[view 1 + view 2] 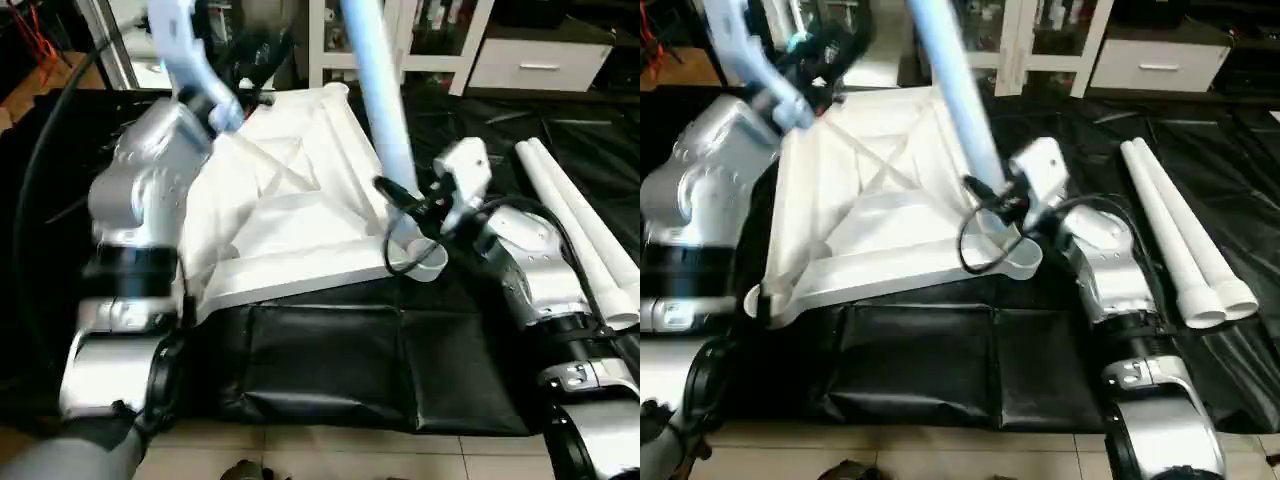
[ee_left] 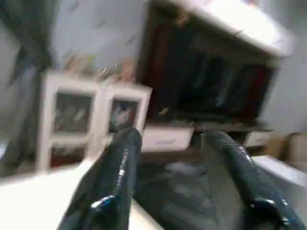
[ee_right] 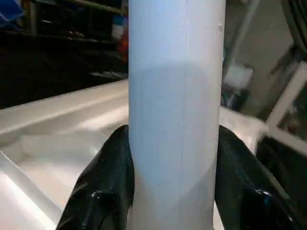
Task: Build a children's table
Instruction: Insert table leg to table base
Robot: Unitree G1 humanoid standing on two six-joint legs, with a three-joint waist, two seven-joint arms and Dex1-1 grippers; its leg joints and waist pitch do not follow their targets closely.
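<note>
Silver forearms frame the scene. At 2 o'clock the right gripper (image 3: 175,191) clamps an upright white leg (image 1: 385,110) standing in the tabletop's (image 1: 290,215) corner socket. At 10 o'clock the left gripper (image 2: 175,167), fingers apart and empty, is raised. Black sheeting (image 1: 330,370) covers the work table; two spare legs (image 1: 1180,240) lie at 3 o'clock, white cabinets (image 1: 520,50) behind.
</note>
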